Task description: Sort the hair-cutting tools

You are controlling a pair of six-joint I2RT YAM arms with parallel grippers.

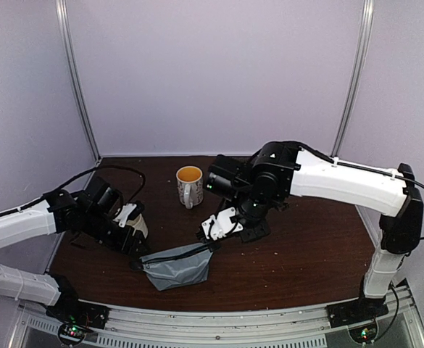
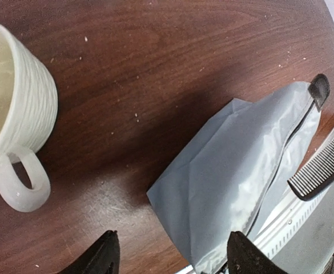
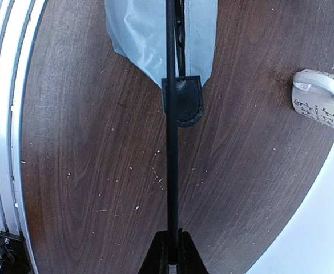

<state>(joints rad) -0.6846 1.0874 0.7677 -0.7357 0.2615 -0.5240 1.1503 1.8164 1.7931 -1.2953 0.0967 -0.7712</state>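
My right gripper [image 1: 206, 235] [image 3: 171, 254] is shut on one end of the long thin black comb [image 3: 170, 160]. The comb reaches out over the open top of the grey fabric pouch [image 1: 177, 267] [image 3: 135, 34]; it also shows in the top view [image 1: 179, 251] and the left wrist view [image 2: 321, 166]. My left gripper [image 1: 136, 255] [image 2: 175, 260] is open at the pouch's left end, with a corner of the pouch [image 2: 241, 171] between its fingers. The scissors, clipper and guard are out of view.
A cream mug with a yellow inside [image 1: 189, 183] [image 3: 322, 100] stands at the back middle. A second ribbed cream mug [image 1: 135, 222] [image 2: 12, 114] stands just beside my left gripper. The pouch's black tab [image 3: 182, 101] lies under the comb. The table's front rail [image 1: 219, 319] is close in front of the pouch.
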